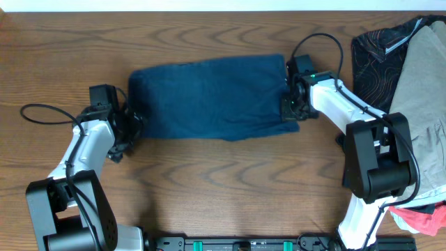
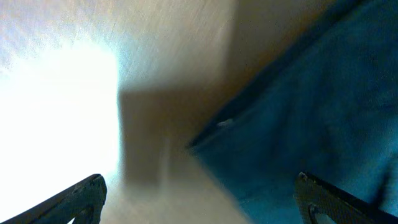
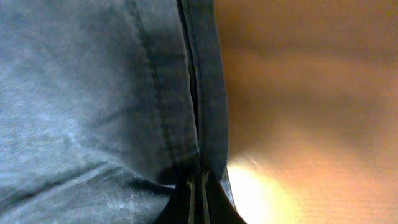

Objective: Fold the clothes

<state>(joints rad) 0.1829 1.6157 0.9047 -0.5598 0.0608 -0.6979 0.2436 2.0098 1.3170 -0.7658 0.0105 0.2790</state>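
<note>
The dark navy blue garment (image 1: 209, 97) lies folded flat across the middle of the table. My left gripper (image 1: 131, 127) is at its left edge, jaws open wide; in the left wrist view (image 2: 199, 199) the cloth's corner (image 2: 311, 124) lies between and ahead of the fingers, with nothing held. My right gripper (image 1: 290, 110) is at the garment's right edge, low on the table. In the right wrist view (image 3: 199, 193) the fingers are pressed together on the hemmed edge of the cloth (image 3: 124, 93).
A pile of other clothes, dark patterned (image 1: 380, 49), grey (image 1: 425, 90) and red (image 1: 418, 219), lies along the right side of the table. Bare wood (image 1: 223, 188) lies in front of the garment.
</note>
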